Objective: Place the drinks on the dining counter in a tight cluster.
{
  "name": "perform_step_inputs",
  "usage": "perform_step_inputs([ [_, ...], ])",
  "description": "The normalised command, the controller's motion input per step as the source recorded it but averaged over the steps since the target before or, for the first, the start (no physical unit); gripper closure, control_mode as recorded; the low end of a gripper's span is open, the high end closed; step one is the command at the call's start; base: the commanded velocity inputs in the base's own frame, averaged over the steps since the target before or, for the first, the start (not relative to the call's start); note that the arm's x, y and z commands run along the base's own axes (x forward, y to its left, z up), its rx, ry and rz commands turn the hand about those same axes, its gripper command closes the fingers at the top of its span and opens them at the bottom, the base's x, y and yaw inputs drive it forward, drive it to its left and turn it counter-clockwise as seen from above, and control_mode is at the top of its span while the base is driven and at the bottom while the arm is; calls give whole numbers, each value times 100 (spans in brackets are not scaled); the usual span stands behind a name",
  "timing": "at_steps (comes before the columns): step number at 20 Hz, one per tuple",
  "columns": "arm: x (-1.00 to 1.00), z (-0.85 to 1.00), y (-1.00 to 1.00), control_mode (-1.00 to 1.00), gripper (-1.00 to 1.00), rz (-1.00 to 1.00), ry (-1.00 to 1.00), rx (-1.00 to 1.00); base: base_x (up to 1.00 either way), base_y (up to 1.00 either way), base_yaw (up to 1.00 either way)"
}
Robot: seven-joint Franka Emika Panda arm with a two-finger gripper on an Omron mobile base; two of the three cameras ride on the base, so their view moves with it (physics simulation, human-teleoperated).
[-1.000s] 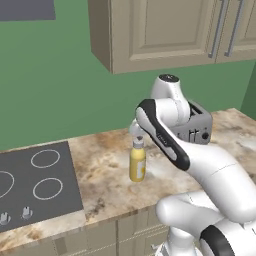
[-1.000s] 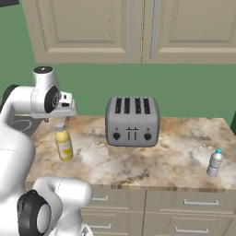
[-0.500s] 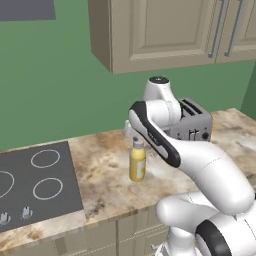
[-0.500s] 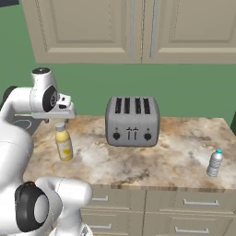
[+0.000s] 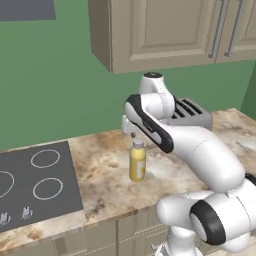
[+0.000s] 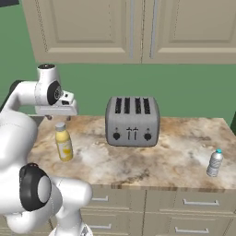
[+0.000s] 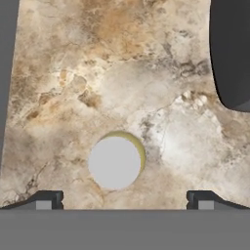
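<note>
The marbled worktop (image 6: 152, 161) carries the toaster (image 6: 132, 120) at centre, the water bottle (image 6: 214, 162) far right and the yellow bottle (image 5: 137, 160) left; fingers (image 7: 44, 201) are spread wide directly above its cap, positioned for a grasp

No legible text or labels

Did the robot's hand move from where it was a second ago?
Yes. In the right base view, the hand has slid a little toward the toaster, ending above the yellow bottle, which stayed put.
</note>
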Motion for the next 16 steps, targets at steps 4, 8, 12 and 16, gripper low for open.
perform_step_inputs([
  [4,8,-15,0,-100,-100,0,3,0,0,0,0],
  [8,-2,-14,0,-100,-100,-2,2,0,0,0,0],
  [12,0,-18,0,-100,-100,-1,0,0,0,0,0],
  [16,0,-2,5,-100,-100,0,0,0,0,0,0],
])
